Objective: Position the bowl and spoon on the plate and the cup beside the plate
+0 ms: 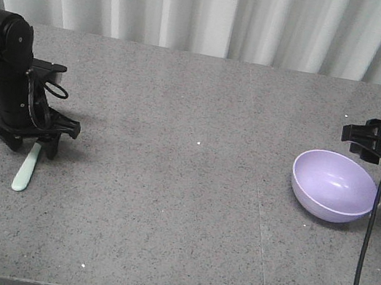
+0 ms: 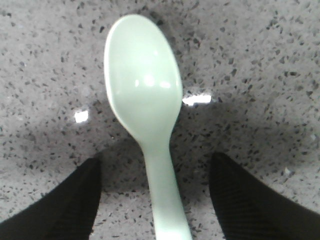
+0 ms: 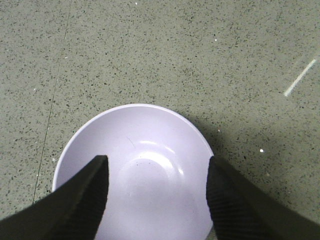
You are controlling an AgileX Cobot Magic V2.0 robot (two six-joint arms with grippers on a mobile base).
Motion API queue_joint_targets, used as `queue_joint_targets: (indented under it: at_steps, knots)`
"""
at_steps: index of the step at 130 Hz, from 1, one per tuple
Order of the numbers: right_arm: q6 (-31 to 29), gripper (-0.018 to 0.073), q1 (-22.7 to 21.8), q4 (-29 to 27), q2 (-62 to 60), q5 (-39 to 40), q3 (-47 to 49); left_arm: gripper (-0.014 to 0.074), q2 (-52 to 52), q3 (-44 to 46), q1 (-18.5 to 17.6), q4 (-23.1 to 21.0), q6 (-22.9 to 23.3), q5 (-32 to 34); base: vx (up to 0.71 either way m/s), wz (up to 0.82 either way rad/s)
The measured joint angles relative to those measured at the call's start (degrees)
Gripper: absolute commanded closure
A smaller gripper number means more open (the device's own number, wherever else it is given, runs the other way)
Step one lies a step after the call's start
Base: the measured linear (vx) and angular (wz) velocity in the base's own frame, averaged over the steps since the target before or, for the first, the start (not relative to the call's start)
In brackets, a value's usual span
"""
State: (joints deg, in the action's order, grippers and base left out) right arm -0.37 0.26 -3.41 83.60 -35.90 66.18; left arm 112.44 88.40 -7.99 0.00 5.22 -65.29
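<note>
Tabletop [image 1: 183, 185]: wide bare span between spoon [image 1: 23, 172], near left edge, and bowl [image 1: 333, 186], near right edge. Left gripper [image 1: 32, 142] jaws spread, straddling spoon handle, gap each side. Black cable [image 1: 358, 275] hangs across front-right corner, just in front of bowl.

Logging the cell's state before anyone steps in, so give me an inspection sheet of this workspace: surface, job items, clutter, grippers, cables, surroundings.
Surface: grey speckled tabletop, one seam toward the right.
Job's things: mint spoon flat at the left; purple bowl at the right, seemingly tilted; plate and cup not in view.
Clutter: nothing seen.
Grippers: left gripper open, fingers either side of the spoon's handle; right gripper open, above the bowl, contact unclear.
Cables: black cable hangs past the bowl's right edge; small loop on the left arm.
Surroundings: white pleated curtain behind the table.
</note>
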Motion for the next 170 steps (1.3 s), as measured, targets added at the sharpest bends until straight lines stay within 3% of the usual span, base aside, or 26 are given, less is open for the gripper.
queue_joint_targets:
  at_steps: [16,17,74,134,170]
  knots:
    - [0.0,0.0127,0.0,0.0,0.0,0.0,0.0,0.0138,0.57,0.48,-0.14,0.0,0.14,-0.51,0.0,0.0]
    - [0.0,0.0127,0.0,0.0,0.0,0.04,0.0,0.0605,1.99,1.6,-1.34,0.36,0.4,-1.27,0.0,0.0]
    - [0.0,0.0127,0.0,0.0,0.0,0.04,0.0,0.0604,-0.02,0.48,-1.59,0.4,-0.93,2.4,0.0,0.0]
    - [0.37,0.0127,0.0,0.11,0.95,0.05,0.11,0.0604,-10.45,0.14,-1.63,0.4,-0.97,4.57,0.0,0.0]
    - [2.65,0.0127,0.0,4.17,5.21,0.05,0.11,0.0604,-11.38,0.14,-1.63,0.4,-0.97,4.73,0.0,0.0]
